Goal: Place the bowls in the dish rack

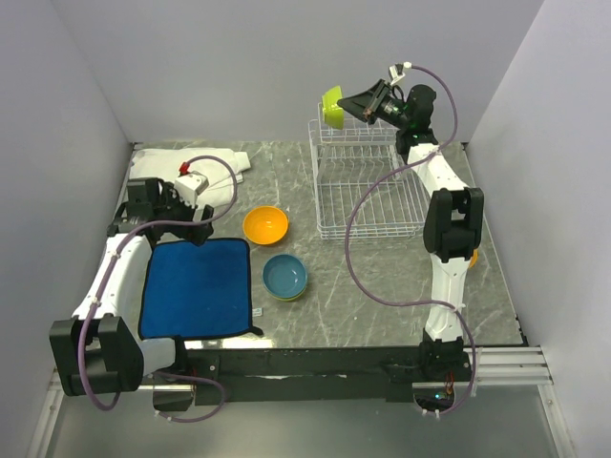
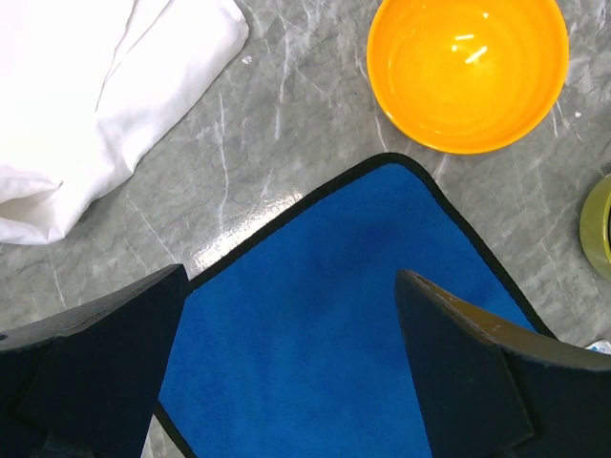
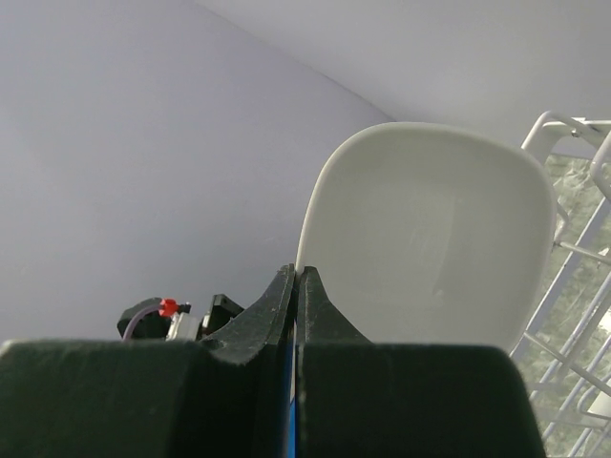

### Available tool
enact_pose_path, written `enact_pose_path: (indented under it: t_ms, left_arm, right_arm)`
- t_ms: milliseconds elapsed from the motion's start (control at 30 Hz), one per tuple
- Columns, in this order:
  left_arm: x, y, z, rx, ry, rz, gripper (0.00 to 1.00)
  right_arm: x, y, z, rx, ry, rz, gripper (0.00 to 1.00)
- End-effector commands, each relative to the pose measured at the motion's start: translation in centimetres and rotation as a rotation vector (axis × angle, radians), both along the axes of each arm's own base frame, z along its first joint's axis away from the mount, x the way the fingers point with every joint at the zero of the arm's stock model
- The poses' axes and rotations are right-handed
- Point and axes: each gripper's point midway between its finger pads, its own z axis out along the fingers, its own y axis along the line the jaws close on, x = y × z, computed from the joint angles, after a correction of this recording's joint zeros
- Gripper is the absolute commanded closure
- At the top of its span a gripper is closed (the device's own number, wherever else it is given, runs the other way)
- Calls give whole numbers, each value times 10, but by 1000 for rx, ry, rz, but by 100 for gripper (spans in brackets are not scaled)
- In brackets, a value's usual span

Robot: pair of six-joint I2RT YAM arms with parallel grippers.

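Observation:
My right gripper (image 1: 347,102) is shut on the rim of a lime green bowl (image 1: 331,108) and holds it tilted on edge above the back left corner of the white wire dish rack (image 1: 368,191). In the right wrist view the bowl's white inside (image 3: 430,248) fills the middle, with the jaws (image 3: 297,277) pinched on its rim. An orange bowl (image 1: 265,225) sits upright on the table. A blue bowl (image 1: 284,275) is nested in a yellow one. My left gripper (image 1: 191,229) hangs open over the blue mat's back edge, with nothing between its fingers (image 2: 124,353).
A blue cloth mat (image 1: 198,286) lies at the front left. A crumpled white cloth (image 1: 205,160) lies at the back left. Rack wires (image 3: 573,239) show to the right of the held bowl. The orange bowl (image 2: 468,72) sits just beyond the mat (image 2: 334,315).

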Motion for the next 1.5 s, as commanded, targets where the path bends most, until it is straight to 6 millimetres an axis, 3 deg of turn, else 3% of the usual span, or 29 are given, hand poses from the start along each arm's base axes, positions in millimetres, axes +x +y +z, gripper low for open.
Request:
enact_pose_path:
  t_ms: [0, 400, 567, 600, 633, 700, 767, 833, 1100, 1233, 1267, 1333, 1467]
  left_arm:
    - [11, -2, 15, 25, -52, -19, 3]
    - [14, -10, 12, 45, -42, -35, 3]
    - [16, -9, 11, 55, -42, -28, 3]
    - [16, -10, 9, 55, -38, -27, 3]
    - [17, -9, 10, 54, -42, -24, 3]
    - [18, -9, 11, 49, -46, -17, 3]
    - [20, -9, 13, 41, -57, -2, 3]
    - [21, -10, 14, 37, -67, -2, 3]
    - [22, -13, 24, -3, -184, 18, 3]
    - [22, -17, 36, -43, -271, 24, 3]
    - [22, -19, 40, -69, -286, 32, 3]
    - [20, -24, 47, -101, -328, 27, 3]
    - [10, -27, 44, -139, -330, 35, 3]
  right_arm:
    - [6, -5, 0, 5, -18, -29, 100]
    - [24, -7, -33, -23, 45, -54, 100]
    - [27, -9, -36, -20, 42, -58, 93]
    - [27, -9, -35, -18, 39, -61, 89]
    - [27, -12, -32, -16, 37, -70, 74]
    - [27, -15, -26, -15, 21, -76, 63]
    - [23, -17, -16, -22, -11, -77, 45]
    - [17, -20, -5, -26, -40, -77, 39]
    - [-13, -43, 35, -64, -102, -122, 33]
    - [-40, -53, 52, -117, -150, -148, 32]
    - [-41, -68, 52, -144, -170, -181, 32]
    - [-52, -75, 53, -184, -199, -197, 32]
    - [-66, -76, 51, -246, -257, -166, 33]
